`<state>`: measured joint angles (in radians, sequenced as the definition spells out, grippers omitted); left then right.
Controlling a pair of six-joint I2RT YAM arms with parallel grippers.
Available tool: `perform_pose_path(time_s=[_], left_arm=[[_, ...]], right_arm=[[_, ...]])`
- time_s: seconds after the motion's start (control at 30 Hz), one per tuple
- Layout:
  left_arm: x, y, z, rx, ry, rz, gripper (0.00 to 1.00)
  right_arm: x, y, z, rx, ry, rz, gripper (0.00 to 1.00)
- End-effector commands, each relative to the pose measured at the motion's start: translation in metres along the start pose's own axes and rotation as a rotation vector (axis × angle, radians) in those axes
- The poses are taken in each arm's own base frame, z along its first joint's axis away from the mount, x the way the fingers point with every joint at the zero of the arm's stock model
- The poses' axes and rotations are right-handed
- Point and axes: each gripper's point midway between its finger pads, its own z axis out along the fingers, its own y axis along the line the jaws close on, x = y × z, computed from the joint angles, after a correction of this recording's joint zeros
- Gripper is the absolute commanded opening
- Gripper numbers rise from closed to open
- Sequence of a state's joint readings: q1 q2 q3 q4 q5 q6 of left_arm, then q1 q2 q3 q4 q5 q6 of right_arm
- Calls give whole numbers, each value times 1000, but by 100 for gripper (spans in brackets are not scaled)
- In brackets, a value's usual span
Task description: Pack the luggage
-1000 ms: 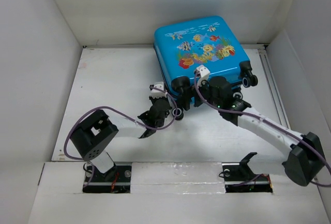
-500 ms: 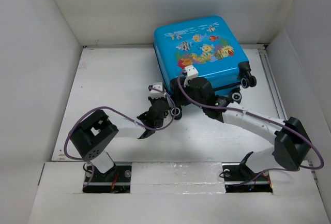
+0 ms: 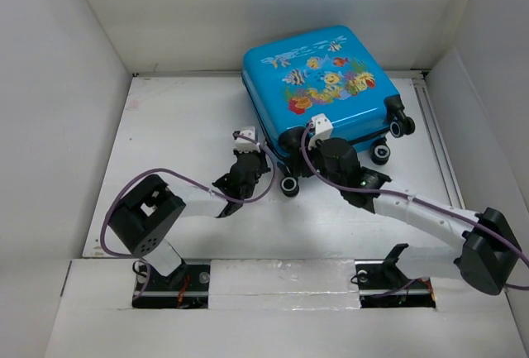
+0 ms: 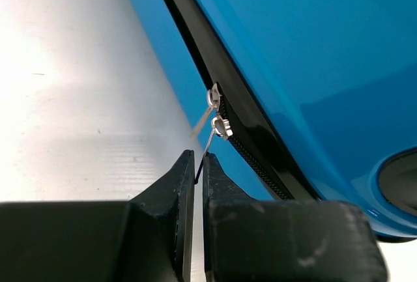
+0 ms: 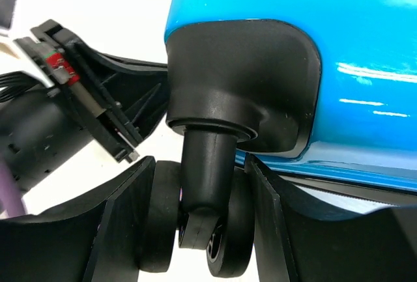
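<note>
The luggage, a bright blue hard-shell suitcase with cartoon fish on top, lies flat at the back of the table with its black wheels facing me. My left gripper is at its near-left edge. In the left wrist view the left gripper is shut on the thin metal zipper pull, which hangs from the slider on the black zipper. My right gripper is at the near corner. In the right wrist view the right gripper is shut on a black twin wheel under the blue shell.
White walls enclose the table on the left, back and right. Other suitcase wheels stick out toward me. The left arm's gripper body sits close beside the gripped wheel. Purple cables loop from both arms.
The suitcase has turned slightly counterclockwise. My left gripper has barely moved along its edge with the pull. The right arm shifted at the wheel corner and its elbow swung right.
</note>
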<state>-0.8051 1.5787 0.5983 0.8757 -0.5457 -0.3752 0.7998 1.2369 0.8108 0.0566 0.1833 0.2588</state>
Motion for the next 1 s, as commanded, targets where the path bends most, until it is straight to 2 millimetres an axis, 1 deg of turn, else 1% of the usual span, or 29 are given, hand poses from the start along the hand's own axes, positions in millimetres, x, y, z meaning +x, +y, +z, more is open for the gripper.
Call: perform_pose_path(time_s=[0.0, 0.03, 0.07, 0.1, 0.13, 0.17, 0.23, 0.27, 0.3, 0.33, 0.37, 0.4, 0.43, 0.47, 0.5, 0.53, 0.57, 0.6, 0.63, 0.67, 0.7, 0.73, 0.77, 0.8, 0.83, 0.87, 0.9, 0.93, 0.97], left_arm=[[-32, 48, 11, -189, -79, 8, 0], [-34, 52, 14, -200, -83, 5, 0], [-38, 49, 16, -199, -86, 11, 0], [-37, 54, 19, -214, -82, 15, 0], [-39, 58, 21, -225, -86, 3, 0], [-41, 54, 22, -213, -80, 3, 0], [-40, 52, 23, -216, -74, -40, 0], [-38, 55, 21, -238, -52, -45, 0], [-35, 61, 18, -268, -40, -64, 6], [-43, 65, 12, -300, -58, -100, 30], [-49, 66, 8, -313, -74, -162, 44], [-40, 74, -2, -329, -50, -166, 59], [-42, 76, -9, -328, -54, -191, 73], [-60, 74, -20, -307, -92, -244, 95], [-54, 81, -30, -315, -82, -269, 99], [-58, 81, -37, -301, -87, -298, 99], [-79, 79, -49, -272, -132, -350, 99], [-76, 82, -57, -264, -129, -367, 97], [-79, 80, -63, -242, -129, -386, 100], [-83, 77, -68, -208, -131, -402, 100], [-88, 71, -78, -148, -129, -424, 100], [-88, 69, -83, -129, -120, -426, 100], [-90, 63, -89, -93, -113, -432, 100], [-87, 62, -93, -72, -100, -433, 100], [-95, 54, -101, -14, -107, -454, 100], [-88, 55, -105, -6, -81, -444, 100], [-89, 53, -109, 11, -74, -445, 100], [-95, 49, -116, 49, -76, -447, 100], [-91, 49, -120, 55, -55, -439, 100]], right_arm=[[14, 1, -19, -37, 51, -31, 0], [12, 4, -21, -48, 44, -33, 0], [12, 10, -25, -69, 48, -36, 0], [18, 15, -26, -88, 62, -43, 0], [18, 15, -27, -89, 62, -43, 0], [20, 20, -27, -106, 66, -46, 0], [21, 23, -28, -114, 68, -50, 0], [17, 26, -29, -125, 62, -48, 0], [19, 31, -27, -137, 64, -52, 0], [13, 33, -27, -142, 47, -49, 0], [12, 40, -26, -163, 52, -53, 0], [13, 47, -28, -190, 50, -57, 0], [11, 52, -27, -199, 49, -59, 0], [13, 60, -29, -219, 53, -67, 0], [5, 65, -30, -226, 31, -66, 0], [3, 71, -30, -239, 29, -70, 0], [4, 75, -32, -249, 31, -73, 0], [3, 85, -35, -274, 27, -80, 0], [8, 90, -35, -284, 41, -76, 0], [3, 97, -37, -302, 27, -77, 0], [8, 107, -38, -320, 34, -75, 0], [4, 115, -42, -340, 26, -77, 0], [8, 122, -42, -355, 31, -71, 0], [6, 131, -42, -376, 25, -74, 0], [3, 147, -50, -408, 9, -80, 0], [9, 152, -50, -412, 21, -90, 17], [5, 162, -51, -434, 8, -89, 31], [4, 167, -52, -438, 5, -92, 44], [-6, 178, -58, -457, -22, -99, 54]])
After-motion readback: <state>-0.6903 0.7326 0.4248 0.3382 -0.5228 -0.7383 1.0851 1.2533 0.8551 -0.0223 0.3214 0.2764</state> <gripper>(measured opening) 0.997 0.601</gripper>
